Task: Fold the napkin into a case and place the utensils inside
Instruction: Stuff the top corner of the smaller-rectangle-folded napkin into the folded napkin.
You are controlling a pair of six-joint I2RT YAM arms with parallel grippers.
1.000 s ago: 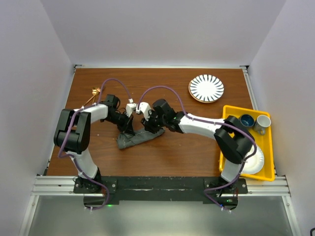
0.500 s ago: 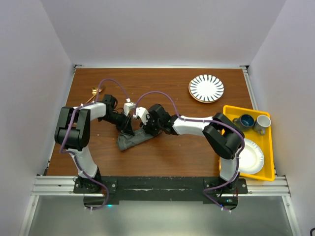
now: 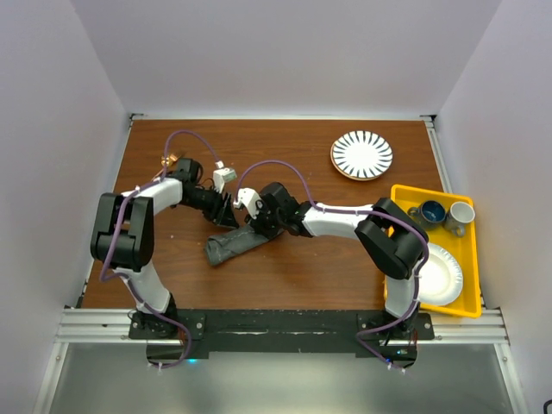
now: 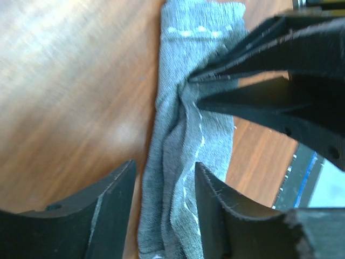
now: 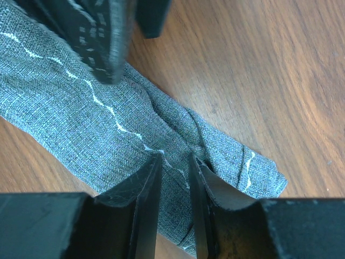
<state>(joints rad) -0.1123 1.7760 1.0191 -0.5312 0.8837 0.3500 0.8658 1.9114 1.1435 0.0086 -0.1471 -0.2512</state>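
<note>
- The napkin [image 3: 233,247] lies on the table [image 3: 302,280], a little left of the middle. It is already gathered into a narrow strip, almost the case.
- My right gripper [image 5: 173,164] is pressing, part open, on the cloth toward the strip's right end. I judge this keeps the layers from springing open.
- My left gripper [image 4: 164,166] hangs just over the strip with jaws apart and holds nothing, so it is free to fetch.
- The utensils [image 3: 166,160] wait at the far left, well apart from the cloth and not yet inside.
</note>
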